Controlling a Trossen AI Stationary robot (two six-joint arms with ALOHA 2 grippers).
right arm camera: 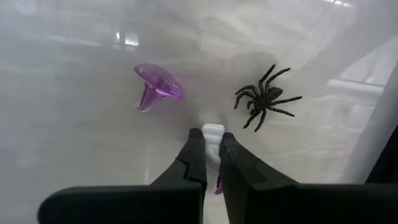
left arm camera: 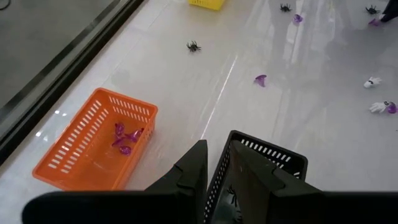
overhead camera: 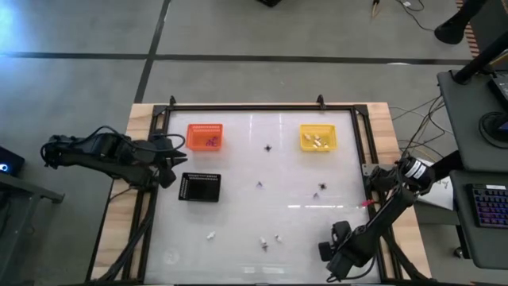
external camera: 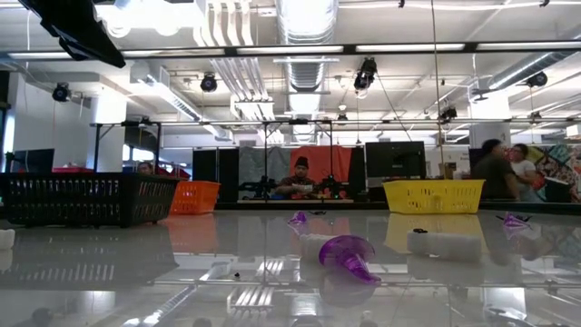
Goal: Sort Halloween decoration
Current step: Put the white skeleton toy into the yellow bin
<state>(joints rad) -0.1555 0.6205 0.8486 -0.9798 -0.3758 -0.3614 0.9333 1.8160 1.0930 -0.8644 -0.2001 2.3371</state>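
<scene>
The white table carries everything, and the black tray serves as the landmark. The left arm reaches over the table's left edge; the left gripper hangs high off the tray's far left corner, its fingers slightly parted and grasping nothing, with a dark spider trinket lying inside the tray. The orange basket stands just beyond the tray, toward the far edge, and holds a few purple pieces. The yellow basket sits well to the tray's right along that far edge, with cream pieces inside. The right gripper is low at the near right corner, far from the tray, its fingers clenched on a small white trinket. Just beside that grip lie a black spider and a purple trinket. More trinkets are scattered to the tray's right and nearer side.
</scene>
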